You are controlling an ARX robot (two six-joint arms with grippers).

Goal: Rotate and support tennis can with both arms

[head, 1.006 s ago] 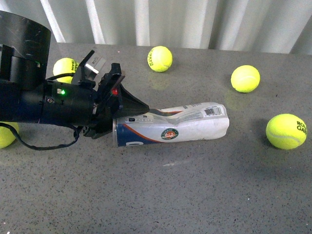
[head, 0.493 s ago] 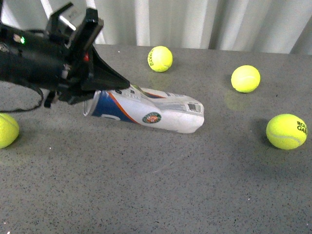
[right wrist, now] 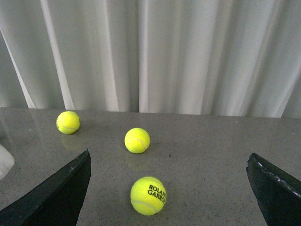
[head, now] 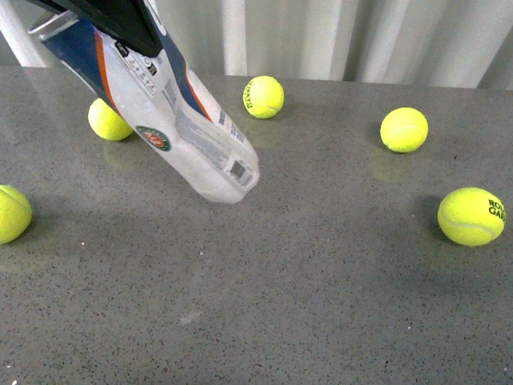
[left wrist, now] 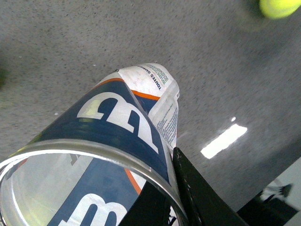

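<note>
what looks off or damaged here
The tennis can looks crushed: its middle is creased and caved in. It hangs steeply tilted from the left gripper, which grips its open rim. Tennis balls lie scattered on the table.

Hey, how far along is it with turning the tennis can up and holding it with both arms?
Done: the left gripper grips the tennis can at its open rim end, raised high, can steeply tilted. In hand: the turn toward upright; the closed end sits low by the table. Left: the right gripper is open, off the can, facing only tennis balls, so no second support yet.
</note>
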